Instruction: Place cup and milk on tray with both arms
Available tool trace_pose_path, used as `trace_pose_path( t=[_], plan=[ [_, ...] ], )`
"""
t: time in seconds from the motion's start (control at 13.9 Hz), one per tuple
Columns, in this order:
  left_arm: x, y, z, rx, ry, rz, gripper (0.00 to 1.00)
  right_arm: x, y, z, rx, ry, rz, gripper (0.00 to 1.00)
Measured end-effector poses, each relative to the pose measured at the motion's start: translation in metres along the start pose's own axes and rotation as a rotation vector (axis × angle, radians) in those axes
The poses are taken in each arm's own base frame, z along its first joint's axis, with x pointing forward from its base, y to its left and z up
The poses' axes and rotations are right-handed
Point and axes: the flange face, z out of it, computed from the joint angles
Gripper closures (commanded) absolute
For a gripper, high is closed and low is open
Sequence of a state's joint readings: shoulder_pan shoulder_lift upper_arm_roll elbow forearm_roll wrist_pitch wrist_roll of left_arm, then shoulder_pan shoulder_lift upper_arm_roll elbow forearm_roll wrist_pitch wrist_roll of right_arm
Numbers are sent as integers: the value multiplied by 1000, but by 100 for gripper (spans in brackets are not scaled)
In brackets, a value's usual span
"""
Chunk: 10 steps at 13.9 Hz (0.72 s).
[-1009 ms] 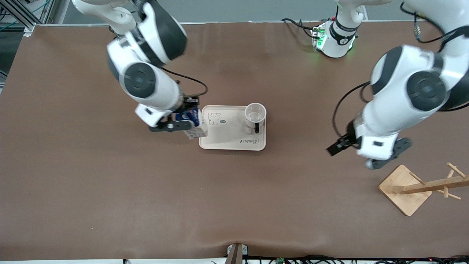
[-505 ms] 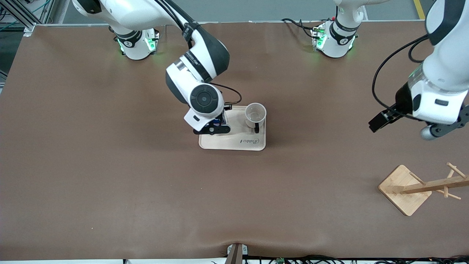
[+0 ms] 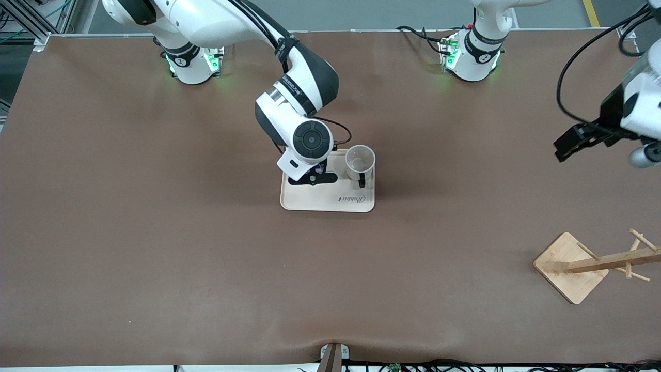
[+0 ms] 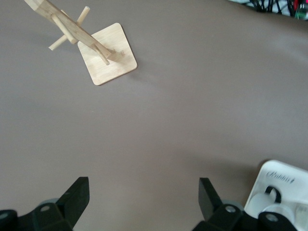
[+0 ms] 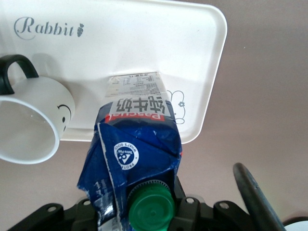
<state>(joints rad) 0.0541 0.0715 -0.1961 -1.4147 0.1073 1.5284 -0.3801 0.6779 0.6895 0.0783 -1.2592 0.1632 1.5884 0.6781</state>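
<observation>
The right gripper [image 3: 316, 174] had its jaws pressed onto the milk [image 5: 137, 159], pinching the dark-blue carton near its top, the green cap close against the gripper body. Below those jaws the carton's pale lower part reached down over the tray [image 3: 310, 199]; whether its base touched the tray could not be told. Just beside the jaws, toward the left arm's end of the table, the cup [image 3: 360, 161] stood upright on the tray, its black handle turned toward the "Rabbit" lettering and its smiley face toward the carton. Carton and cup were near each other but apart.

The left gripper [image 4: 139, 197] was up over bare table toward the left arm's end, well apart from the tray, jaws spread wide and holding nothing; that arm was moving up and away from the tray. The wooden rack [image 3: 594, 266] stood upright on the table, nearer the front camera than the left gripper's spot, and well apart from both grippers.

The cup's part looked done, and the milk seemed close to being set down. The main risk was release before the base sat flat: a tall carton held high could tip if let go tilted. Any sideways drift toward the cup might knock it, given how close the two stood. The carton's crumpled top suggested soft walls that could cling as the jaws parted.
</observation>
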Motion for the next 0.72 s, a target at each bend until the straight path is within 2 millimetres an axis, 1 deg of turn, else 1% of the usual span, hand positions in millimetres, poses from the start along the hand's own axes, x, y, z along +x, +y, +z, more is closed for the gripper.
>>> trace_pose_path(
  t=[0.07,0.14,0.22,0.36,0.5,0.72],
  plan=[
    [-4,-12,-3,-6,-4,30,0,0,-1,1,0,1,9,47],
    [-9,-24,-5,-12,-7,65,0,-1,-1,1,1,2,16,28],
    [-15,-36,-7,-17,-12,93,0,-1,-2,1,0,2,16,0],
    [-29,-57,-9,-35,-21,115,0,-1,-2,1,-7,7,17,0],
    [-41,-70,-13,-44,-21,128,0,1,0,5,-16,8,20,0],
    [-51,-70,-14,-46,-30,140,0,3,3,3,-18,14,25,0]
  ],
)
